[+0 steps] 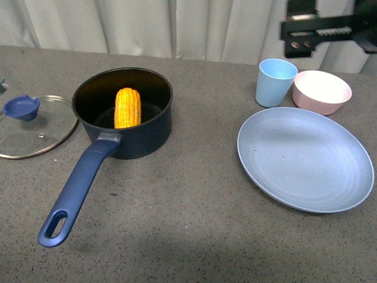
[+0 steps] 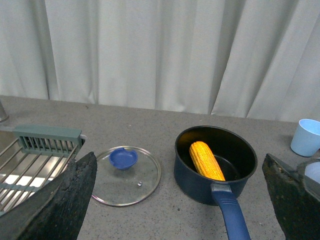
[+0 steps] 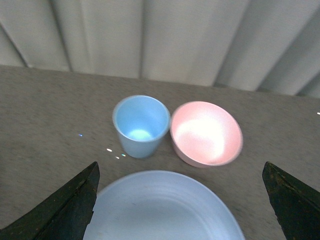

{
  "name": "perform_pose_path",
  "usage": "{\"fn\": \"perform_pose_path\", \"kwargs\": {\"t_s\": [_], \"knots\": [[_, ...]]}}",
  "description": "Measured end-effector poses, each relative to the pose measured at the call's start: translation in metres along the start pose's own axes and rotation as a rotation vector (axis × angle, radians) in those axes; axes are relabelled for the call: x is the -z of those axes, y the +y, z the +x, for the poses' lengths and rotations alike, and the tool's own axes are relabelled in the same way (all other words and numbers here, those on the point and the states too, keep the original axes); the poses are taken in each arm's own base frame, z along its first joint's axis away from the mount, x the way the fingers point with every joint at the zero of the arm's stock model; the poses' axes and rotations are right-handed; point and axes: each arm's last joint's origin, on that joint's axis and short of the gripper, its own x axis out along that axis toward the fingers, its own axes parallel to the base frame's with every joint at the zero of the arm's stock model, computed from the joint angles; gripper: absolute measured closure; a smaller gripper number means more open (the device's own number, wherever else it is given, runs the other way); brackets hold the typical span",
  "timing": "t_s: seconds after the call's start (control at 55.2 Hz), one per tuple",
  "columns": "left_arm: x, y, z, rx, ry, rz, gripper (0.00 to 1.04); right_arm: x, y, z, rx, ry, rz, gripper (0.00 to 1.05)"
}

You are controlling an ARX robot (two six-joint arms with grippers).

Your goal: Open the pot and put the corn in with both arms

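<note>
the corn point(image 1: 128, 108) is leaning inside the open pot point(image 1: 143, 140), lid point(image 1: 35, 127) lying beside it. the left gripper point(image 2: 180, 200) and right gripper point(image 3: 180, 200) are hovering with jaws spread wide, holding nothing.

Setting: a staged kitchen-style test bench, not a lived-in kitchen.
Surface: grey speckled countertop point(image 1: 194, 236) bearing cookware.
Backdrop: pale pleated curtain point(image 2: 160, 50) hung along the far edge, hiding any room beyond.
Kitchen signs: wire dish rack point(image 2: 30, 160) beside the left gripper point(image 2: 180, 200); saucepan point(image 1: 126, 118), glass lid point(image 1: 35, 127).
Tableware: blue plate point(image 3: 160, 210), cup point(image 3: 140, 125), pink bowl point(image 3: 207, 132) ahead of the right gripper point(image 3: 182, 200).
</note>
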Motion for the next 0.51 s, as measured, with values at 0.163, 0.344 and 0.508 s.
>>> {"fn": "perform_pose_path", "kwargs": {"t_s": [0.163, 0.344, 0.508], "knots": [[0.0, 0.0, 0.0, 0.0, 0.0, 0.0, 0.07, 0.025, -0.036, -0.022, 0.104, 0.027, 0.01, 0.09], [0.0, 0.0, 0.0, 0.0, 0.0, 0.0, 0.07, 0.044, -0.049, -0.034, -0.105, -0.259, 0.087, 0.32], [0.0, 0.0, 0.0, 0.0, 0.001, 0.0, 0.07, 0.046, -0.072, -0.067, -0.107, -0.417, 0.121, 0.6]]}}
